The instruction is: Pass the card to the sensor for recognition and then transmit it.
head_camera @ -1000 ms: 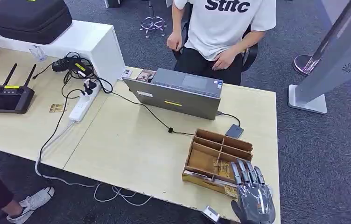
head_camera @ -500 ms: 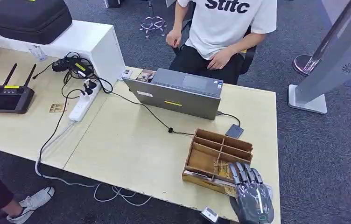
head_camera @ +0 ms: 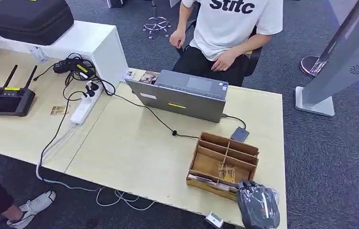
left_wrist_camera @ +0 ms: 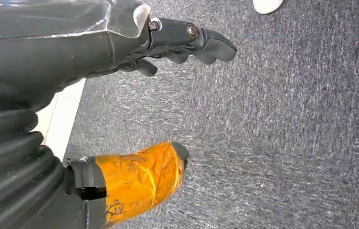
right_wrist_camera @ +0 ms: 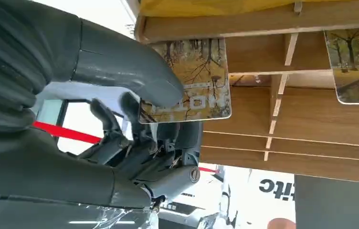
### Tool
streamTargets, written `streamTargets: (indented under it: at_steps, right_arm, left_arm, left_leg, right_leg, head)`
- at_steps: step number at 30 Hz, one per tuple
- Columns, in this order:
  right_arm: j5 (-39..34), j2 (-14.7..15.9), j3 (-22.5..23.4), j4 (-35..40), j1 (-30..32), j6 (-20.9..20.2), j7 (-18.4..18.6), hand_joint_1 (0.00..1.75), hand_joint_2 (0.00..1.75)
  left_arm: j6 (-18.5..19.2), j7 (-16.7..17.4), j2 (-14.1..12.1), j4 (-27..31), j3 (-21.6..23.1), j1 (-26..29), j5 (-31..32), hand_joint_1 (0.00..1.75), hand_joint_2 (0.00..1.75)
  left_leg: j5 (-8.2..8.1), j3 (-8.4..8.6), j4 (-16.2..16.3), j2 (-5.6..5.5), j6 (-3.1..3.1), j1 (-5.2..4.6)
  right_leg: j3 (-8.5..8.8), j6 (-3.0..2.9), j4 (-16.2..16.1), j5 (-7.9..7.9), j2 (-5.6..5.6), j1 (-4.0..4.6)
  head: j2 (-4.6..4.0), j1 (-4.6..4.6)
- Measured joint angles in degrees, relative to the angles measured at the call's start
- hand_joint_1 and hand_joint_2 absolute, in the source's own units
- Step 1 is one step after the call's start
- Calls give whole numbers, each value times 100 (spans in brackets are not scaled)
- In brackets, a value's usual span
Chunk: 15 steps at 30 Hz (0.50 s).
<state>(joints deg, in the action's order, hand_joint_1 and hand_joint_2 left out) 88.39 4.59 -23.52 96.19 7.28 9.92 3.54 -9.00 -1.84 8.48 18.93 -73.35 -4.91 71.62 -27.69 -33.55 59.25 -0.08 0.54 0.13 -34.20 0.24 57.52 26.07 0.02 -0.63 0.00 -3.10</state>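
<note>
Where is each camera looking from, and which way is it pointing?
Head view: high on the robot, facing forward and down at the table, wooden box and laptop; the right hand shows.
Left wrist view: behind the left hand, looking down at grey carpet.
Right wrist view: behind the right hand, close to the wooden box, thumb on a card.
Head and right wrist views share the box and the right hand.
</note>
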Motion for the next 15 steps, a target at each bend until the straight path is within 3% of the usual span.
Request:
streamTargets:
  at_steps: [5, 15]
  right_arm:
    - [15, 0, 15, -11, -107, 13, -91, 175, 175]
    - [-381, 0, 276, -52, -1016, 186, -426, 175, 175]
  left_arm:
    - [7, 0, 0, 0, 0, 0, 9, 0, 175]
    - [31, 0, -4, 0, 0, -7, 66, 0, 175]
  left_leg:
    - [0, -2, 0, 1, 0, 0]
    - [8, 1, 1, 9, 0, -1]
  right_leg:
    - [-1, 0, 0, -1, 1, 0]
    - [1, 3, 1, -12, 7, -1]
  head:
    - [0, 0]
    - [0, 0]
